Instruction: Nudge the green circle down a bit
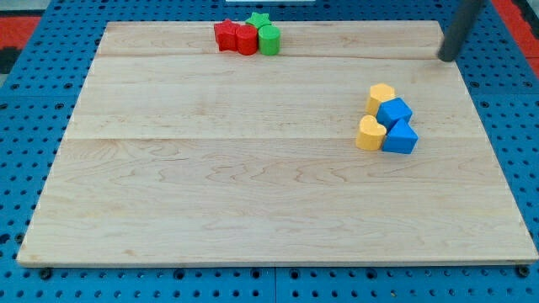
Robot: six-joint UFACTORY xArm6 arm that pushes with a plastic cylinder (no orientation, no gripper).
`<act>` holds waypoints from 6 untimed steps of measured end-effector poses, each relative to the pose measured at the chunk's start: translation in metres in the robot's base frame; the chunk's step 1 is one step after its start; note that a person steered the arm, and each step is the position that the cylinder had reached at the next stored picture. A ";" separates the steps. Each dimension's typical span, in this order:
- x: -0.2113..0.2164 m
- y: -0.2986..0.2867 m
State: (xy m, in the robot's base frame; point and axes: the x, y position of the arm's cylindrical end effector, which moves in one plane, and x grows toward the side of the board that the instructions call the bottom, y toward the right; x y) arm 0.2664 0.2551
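The green circle [269, 39] is a short green cylinder at the view's top, just left of centre. It touches a red block [246, 39] on its left, and another red block [226, 35] lies beyond that. A green star [259, 19] sits just above them at the board's top edge. My tip [444, 58] is the lower end of the dark rod at the view's top right, far to the right of the green circle and apart from every block.
A cluster at the view's right holds a yellow block [380, 98], a blue block [394, 111], a yellow block [370, 133] and a blue block [400, 137]. The wooden board [253, 194] lies on a blue pegboard [25, 126].
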 end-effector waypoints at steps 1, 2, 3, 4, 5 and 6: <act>-0.028 -0.081; -0.030 -0.167; -0.031 -0.210; -0.054 -0.205; -0.065 -0.237; -0.055 -0.265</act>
